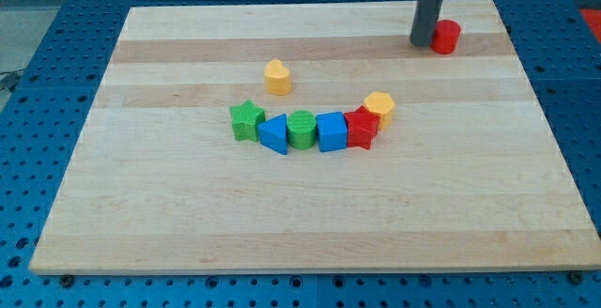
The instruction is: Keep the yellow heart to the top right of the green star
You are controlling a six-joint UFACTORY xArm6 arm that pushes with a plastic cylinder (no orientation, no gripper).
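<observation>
The yellow heart (277,77) lies on the wooden board (188,214), up and to the right of the green star (246,119), a short gap between them. My tip (422,42) rests on the board at the view's top right, just left of a red cylinder (445,37). The tip is far to the right of the heart and the star.
A row of blocks runs right from the green star: a blue triangle (274,133), a green cylinder (300,129), a blue cube (331,130), a red star (362,128) and a yellow hexagon (379,107). They touch or nearly touch.
</observation>
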